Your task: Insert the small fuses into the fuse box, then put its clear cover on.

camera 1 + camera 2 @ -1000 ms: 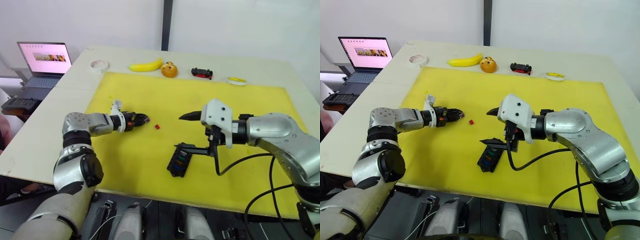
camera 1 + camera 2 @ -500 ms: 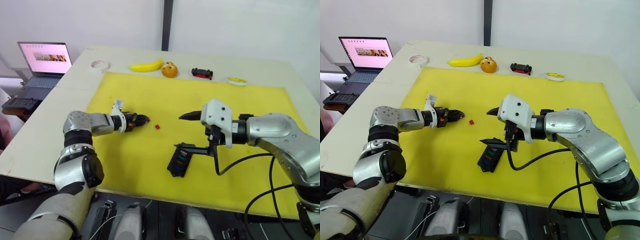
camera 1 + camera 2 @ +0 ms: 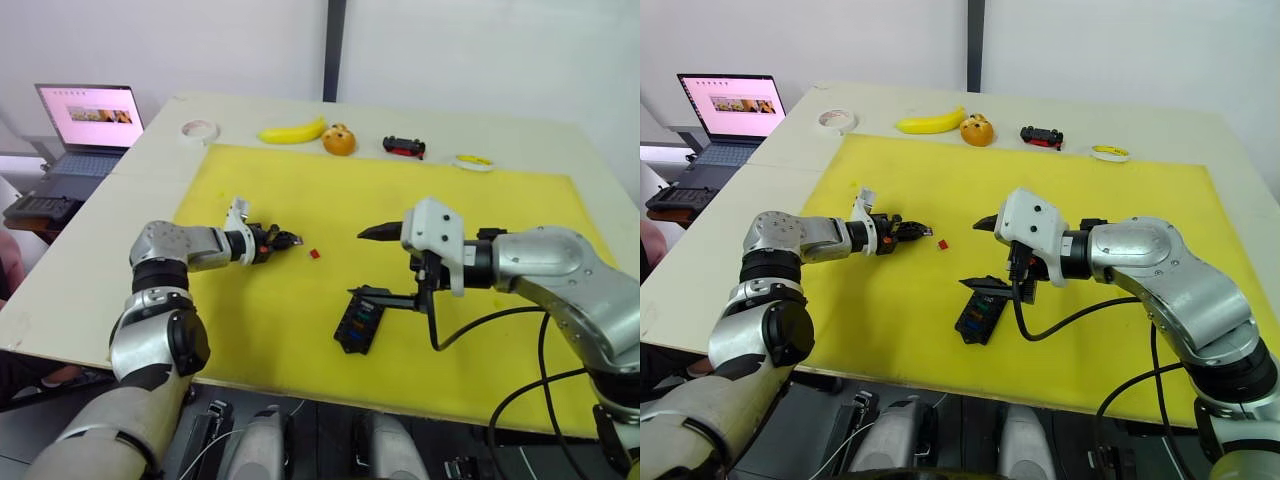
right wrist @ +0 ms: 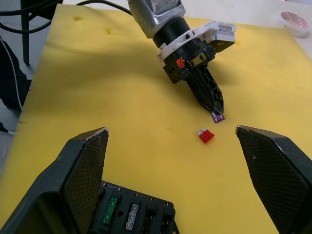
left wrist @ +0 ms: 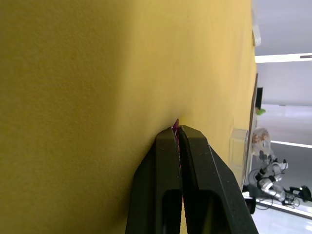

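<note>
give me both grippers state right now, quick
left gripper: shut on a small purple fuse, just above the yellow mat.
right gripper: open, holding nothing, over the fuse box.

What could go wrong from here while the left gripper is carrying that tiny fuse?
The left gripper pinches the purple fuse only by its edge at the fingertips, so it may slip or twist on the way. The red fuse lies loose on the mat right below and could get knocked. The right gripper has one finger over the fuse box, crowding the approach.

A pale table (image 3: 120, 215) bears a yellow mat (image 3: 300, 300) (banana (image 3: 292, 132) beyond it).
</note>
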You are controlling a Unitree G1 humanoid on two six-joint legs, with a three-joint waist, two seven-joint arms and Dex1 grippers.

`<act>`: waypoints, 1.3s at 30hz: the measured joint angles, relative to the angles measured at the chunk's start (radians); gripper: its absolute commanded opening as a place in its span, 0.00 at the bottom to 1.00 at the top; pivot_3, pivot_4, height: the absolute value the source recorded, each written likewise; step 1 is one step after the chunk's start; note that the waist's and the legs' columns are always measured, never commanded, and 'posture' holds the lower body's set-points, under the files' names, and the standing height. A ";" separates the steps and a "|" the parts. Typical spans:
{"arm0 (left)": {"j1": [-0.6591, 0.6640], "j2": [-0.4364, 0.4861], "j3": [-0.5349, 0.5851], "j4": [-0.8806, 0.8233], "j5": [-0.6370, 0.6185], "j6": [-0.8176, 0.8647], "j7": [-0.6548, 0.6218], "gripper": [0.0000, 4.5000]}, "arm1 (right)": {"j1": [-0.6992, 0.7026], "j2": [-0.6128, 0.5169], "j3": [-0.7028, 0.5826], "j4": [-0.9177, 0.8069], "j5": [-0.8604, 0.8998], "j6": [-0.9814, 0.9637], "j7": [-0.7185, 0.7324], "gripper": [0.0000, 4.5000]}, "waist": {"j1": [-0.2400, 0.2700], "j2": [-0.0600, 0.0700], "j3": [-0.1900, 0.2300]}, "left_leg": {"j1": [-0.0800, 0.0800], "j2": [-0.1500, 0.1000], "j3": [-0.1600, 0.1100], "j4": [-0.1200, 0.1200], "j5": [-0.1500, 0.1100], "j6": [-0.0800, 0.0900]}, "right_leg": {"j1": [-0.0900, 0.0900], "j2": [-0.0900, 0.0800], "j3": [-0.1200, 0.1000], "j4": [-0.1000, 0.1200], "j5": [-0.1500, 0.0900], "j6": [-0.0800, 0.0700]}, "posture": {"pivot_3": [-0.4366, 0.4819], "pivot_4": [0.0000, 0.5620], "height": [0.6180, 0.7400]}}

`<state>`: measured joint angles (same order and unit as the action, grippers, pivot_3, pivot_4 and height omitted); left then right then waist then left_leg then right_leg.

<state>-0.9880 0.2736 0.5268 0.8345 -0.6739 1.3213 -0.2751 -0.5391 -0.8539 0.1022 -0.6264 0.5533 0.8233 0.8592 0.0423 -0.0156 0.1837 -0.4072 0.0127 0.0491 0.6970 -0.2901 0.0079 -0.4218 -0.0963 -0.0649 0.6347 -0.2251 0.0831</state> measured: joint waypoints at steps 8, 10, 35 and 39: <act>0.000 0.004 0.007 0.007 0.003 -0.003 -0.026 0.01 | 0.000 0.000 0.001 0.000 0.000 0.000 -0.002 1.00 | -0.001 0.000 0.000 | 0.000 0.000 0.000 0.000 0.000 0.000 | 0.000 0.000 0.000 0.000 0.000 0.000 | 0.48 0.27 0.98; 0.007 0.007 0.011 -0.001 -0.001 -0.003 -0.039 0.01 | 0.000 0.000 0.001 0.000 0.000 0.000 -0.002 1.00 | -0.002 0.000 0.000 | 0.000 0.001 0.000 0.000 0.000 0.000 | 0.000 0.000 0.000 0.000 0.000 0.000 | 0.48 0.27 0.98; 0.231 0.184 0.258 -0.623 -0.686 0.283 -0.013 0.01 | 0.050 0.128 -0.142 0.019 0.225 0.112 -0.085 1.00 | -0.036 -0.004 0.003 | -0.001 0.004 0.000 -0.003 0.000 -0.001 | -0.004 -0.001 0.002 -0.002 0.000 0.000 | 0.48 0.27 0.98; 0.339 0.289 0.199 -0.761 -1.094 0.147 0.125 0.01 | 0.033 0.196 -0.216 0.065 0.349 0.161 -0.150 1.00 | -0.036 -0.004 0.003 | -0.001 0.004 0.000 -0.005 0.001 -0.003 | -0.005 -0.006 0.003 -0.002 0.000 -0.001 | 0.48 0.27 0.98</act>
<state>-0.6493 0.5623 0.7256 0.0732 -1.7678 1.4686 -0.1500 -0.5063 -0.6584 -0.1142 -0.5616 0.9021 0.9843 0.7089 0.0062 -0.0193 0.1865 -0.4082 0.0167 0.0487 0.6917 -0.2894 0.0052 -0.4264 -0.1022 -0.0618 0.6324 -0.2249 0.0823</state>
